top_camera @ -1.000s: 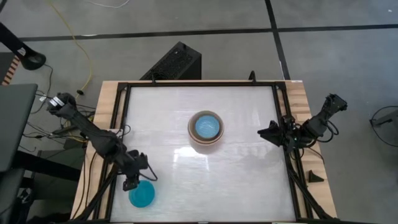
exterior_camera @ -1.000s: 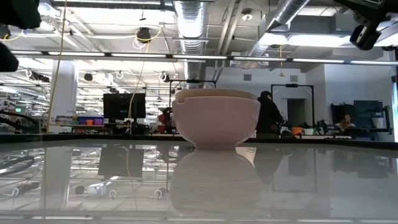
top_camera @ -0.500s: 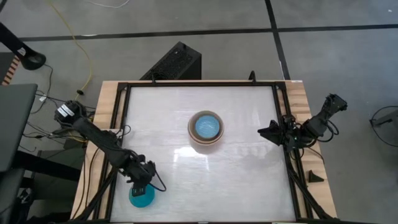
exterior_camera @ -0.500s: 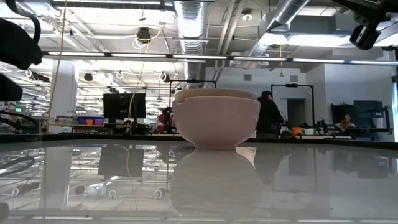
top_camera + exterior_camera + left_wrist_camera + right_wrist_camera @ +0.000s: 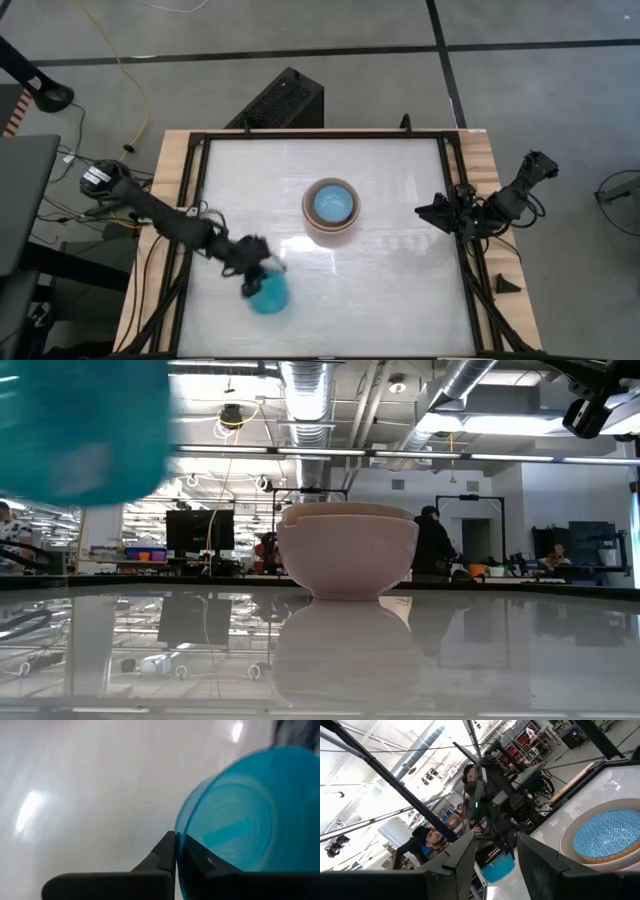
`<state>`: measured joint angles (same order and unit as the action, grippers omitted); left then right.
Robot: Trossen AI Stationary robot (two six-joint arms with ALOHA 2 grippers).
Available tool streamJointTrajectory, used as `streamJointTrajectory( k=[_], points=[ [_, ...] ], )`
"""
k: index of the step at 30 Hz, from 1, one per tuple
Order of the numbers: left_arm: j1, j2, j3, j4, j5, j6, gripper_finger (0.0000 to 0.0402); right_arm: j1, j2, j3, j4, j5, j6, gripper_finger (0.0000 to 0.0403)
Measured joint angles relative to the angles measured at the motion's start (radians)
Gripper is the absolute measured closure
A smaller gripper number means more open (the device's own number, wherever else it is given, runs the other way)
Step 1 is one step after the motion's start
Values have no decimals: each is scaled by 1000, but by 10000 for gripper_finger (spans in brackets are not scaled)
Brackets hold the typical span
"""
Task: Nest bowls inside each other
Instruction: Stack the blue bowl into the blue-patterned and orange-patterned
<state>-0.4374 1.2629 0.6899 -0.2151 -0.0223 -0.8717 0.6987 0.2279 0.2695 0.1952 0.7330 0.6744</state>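
You had the left claw [image 5: 175, 851] clamped on the rim of the teal-blue bowl [image 5: 268, 295], one dark finger [image 5: 161, 854] outside the wall and the other inside, near the front-left part of the counter [image 5: 400, 290]. That bowl was small, round and translucent teal, with faint concentric rings on its inside, and it was tilted on its side in the grip; in the low view it filled the upper left corner, clear above the glossy white surface. Farther in, near the counter's centre, the nested stack [image 5: 331, 206] sat upright: from the side, its outer bowl [image 5: 347, 554] looked pale pinkish-white with another rim showing just above it, and from above the innermost one was a light blue bowl [image 5: 333, 203] with a fine wavy pattern, ringed by beige rims. At the right edge of the counter, your right claw [image 5: 422, 212] waited with its fingers spread and nothing between them, pointing toward the stack and well apart from it.
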Motion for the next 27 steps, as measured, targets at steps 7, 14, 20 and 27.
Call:
streamJointTrajectory(
  k=[7, 14, 20, 27],
  points=[
    [312, 5, 1, 408, 16, 105, 401, 0, 0, 0, -8, 0, -2, 226],
    [593, 151, 66, 592, 131, 104, 401, 0, 0, 0, -11, -1, -5, 226],
    [694, 341, 359, 331, 264, 199, 401, 0, 0, 0, -11, -1, -4, 226],
    [722, 554, 766, -302, 245, 438, 401, 2, 0, 0, -7, -3, 6, 226]
  ],
)
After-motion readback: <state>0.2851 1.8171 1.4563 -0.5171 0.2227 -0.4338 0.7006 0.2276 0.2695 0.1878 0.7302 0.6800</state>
